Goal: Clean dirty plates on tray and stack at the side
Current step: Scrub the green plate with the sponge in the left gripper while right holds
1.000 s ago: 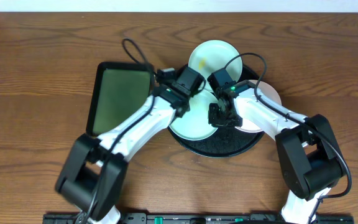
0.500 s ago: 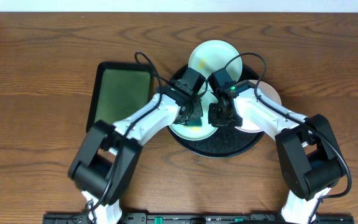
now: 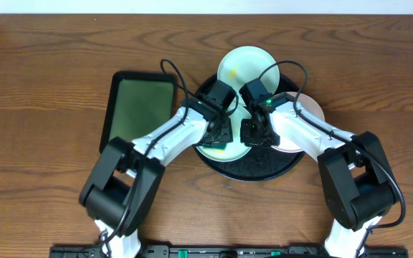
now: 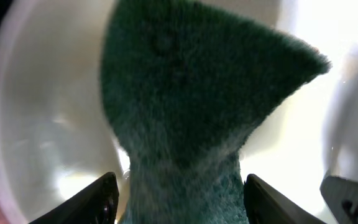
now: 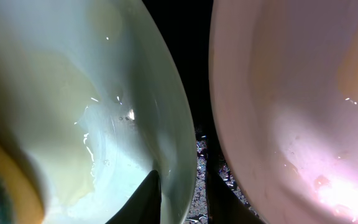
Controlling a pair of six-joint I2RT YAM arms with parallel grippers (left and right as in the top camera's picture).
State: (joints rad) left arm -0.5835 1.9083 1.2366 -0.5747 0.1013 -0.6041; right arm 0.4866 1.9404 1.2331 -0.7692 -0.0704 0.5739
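Note:
A mint plate (image 3: 208,149) with yellowish smears lies at the left of the black tray (image 3: 264,166). My right gripper (image 3: 255,135) is shut on that plate's rim (image 5: 179,124), one finger (image 5: 148,199) inside the rim and the other outside. A green sponge (image 4: 191,93) rests on the plate. My left gripper (image 4: 182,186) stands open around the sponge, and a gap shows beside the left finger (image 4: 95,199). From above, the left gripper (image 3: 219,135) hovers over the same plate. A pale pink plate (image 3: 303,122) sits at the tray's right, and another mint plate (image 3: 246,66) at its back.
A rectangular dark green tray (image 3: 138,107) lies left of the black tray. Both arms cross over the black tray's middle. Brown wood tabletop (image 3: 49,86) stretches to the left, with more of it to the right (image 3: 386,79).
The left arm swung down from the back of the tray onto the mint plate with the sponge, then its jaws spread apart off the sponge. The right arm stayed still.

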